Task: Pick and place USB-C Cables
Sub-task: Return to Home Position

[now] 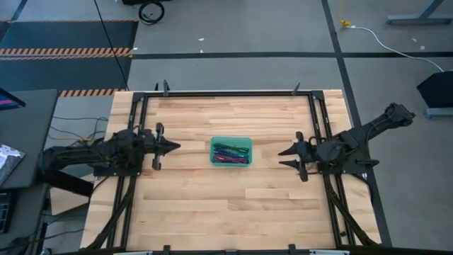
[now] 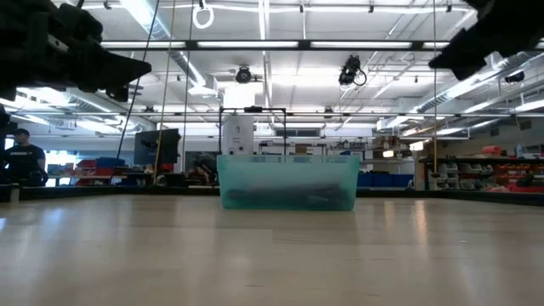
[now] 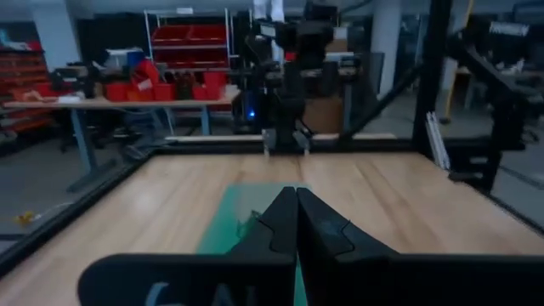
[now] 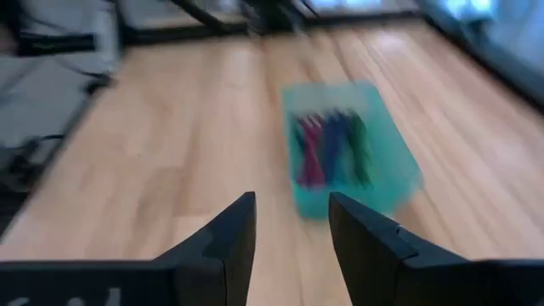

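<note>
A teal-green tray (image 1: pixel 231 151) stands in the middle of the table and holds several coiled USB-C cables (image 1: pixel 231 153) in purple-blue, maroon-magenta, teal and dark green. The right wrist view shows these cables (image 4: pixel 331 149) lying side by side inside the tray (image 4: pixel 399 183). My left gripper (image 1: pixel 177 146) hovers to the tray's left, above the table, fingers shut and empty; its closed fingertips (image 3: pixel 296 194) point at the tray. My right gripper (image 1: pixel 281 159) hovers to the tray's right, open and empty, its fingers (image 4: pixel 289 204) aimed toward the tray.
A dark metal frame (image 1: pixel 226 93) runs along the table's far edge and both sides. Bare wood lies on the near side of the tray (image 1: pixel 233 205) and on its far side. In the low view the tray (image 2: pixel 289 181) stands alone on the tabletop, with a workshop behind it.
</note>
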{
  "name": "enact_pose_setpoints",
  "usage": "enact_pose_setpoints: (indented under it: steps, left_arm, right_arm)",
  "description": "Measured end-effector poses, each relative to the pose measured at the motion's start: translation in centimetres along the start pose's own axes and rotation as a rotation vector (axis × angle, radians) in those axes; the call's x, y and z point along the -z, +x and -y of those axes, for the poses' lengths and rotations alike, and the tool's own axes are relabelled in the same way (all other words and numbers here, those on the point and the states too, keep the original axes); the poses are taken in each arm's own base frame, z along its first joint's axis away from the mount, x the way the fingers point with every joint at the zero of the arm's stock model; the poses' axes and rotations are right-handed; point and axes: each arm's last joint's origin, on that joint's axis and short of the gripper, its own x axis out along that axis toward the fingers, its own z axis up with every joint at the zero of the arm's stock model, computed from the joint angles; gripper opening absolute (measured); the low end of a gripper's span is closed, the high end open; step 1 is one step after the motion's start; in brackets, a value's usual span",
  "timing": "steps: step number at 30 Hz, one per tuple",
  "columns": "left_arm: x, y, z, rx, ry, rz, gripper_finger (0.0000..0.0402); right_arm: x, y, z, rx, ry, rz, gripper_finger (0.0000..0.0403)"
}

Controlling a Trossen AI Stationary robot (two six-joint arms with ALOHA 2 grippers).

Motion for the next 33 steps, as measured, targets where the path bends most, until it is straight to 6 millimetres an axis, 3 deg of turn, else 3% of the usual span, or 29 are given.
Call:
enact_pose_setpoints:
  steps: [5,15,24,30,33]
  left_arm:
    - [0.0,-0.6,-0.6,0.061,0.001,-0.002,0.0004]
    - [0.7,-1.4,-2.2,0.107,-0.127,-0.08,0.0004]
    - [1.2,-1.5,-2.1,0.132,-0.175,-0.116,0.0002]
    - [1.2,-1.2,-1.4,0.127,-0.189,-0.116,0.0001]
    - [1.2,-1.0,-0.8,0.119,-0.184,-0.119,0.0001]
  right_arm:
    - [-0.4,0.0,0.2,-0.124,-0.102,0.116,0.0129]
    - [3.0,0.5,2.2,-0.124,-0.043,0.08,0.0008]
    - [4.9,-0.6,3.0,-0.117,0.027,0.2,0.0005]
    - [7.0,-0.3,3.5,-0.084,0.063,0.234,0.0003]
    - [6.8,-0.4,3.5,-0.084,0.078,0.265,0.0003]
